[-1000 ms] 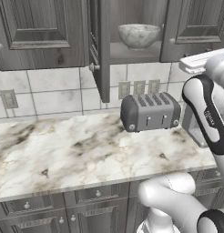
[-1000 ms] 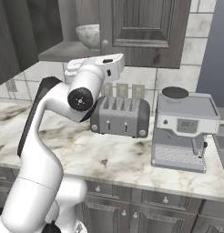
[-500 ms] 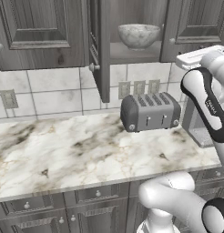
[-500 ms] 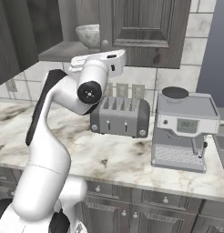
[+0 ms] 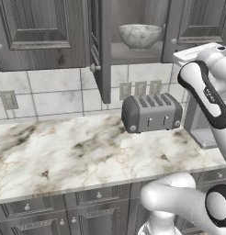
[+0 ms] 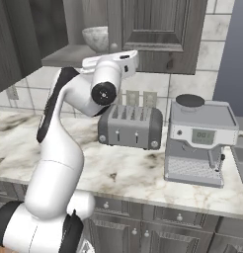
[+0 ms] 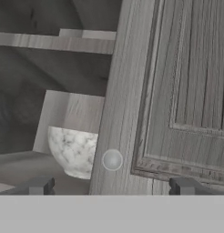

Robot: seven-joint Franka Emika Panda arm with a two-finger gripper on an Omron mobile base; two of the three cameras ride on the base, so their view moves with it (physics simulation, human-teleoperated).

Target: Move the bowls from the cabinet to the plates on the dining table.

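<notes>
1. Bowl (image 5: 139, 36): one is sitting upright on the open cabinet (image 5: 36, 27) shelf, mouth facing up; being round, it is showing no long axis. In the hand view its right part is hiding behind the closed door's (image 7: 186, 86) edge, near the knob (image 7: 112, 160).
2. Gripper (image 7: 111, 185): fingers are standing wide apart, holding nothing, facing the door edge beside the bowl.
3. Progress: judging by this, nothing is being carried yet; grasping, carrying and placing are all remaining.
4. Nearby: a toaster (image 5: 151, 112) is sitting on the counter (image 5: 64, 151) below.
</notes>
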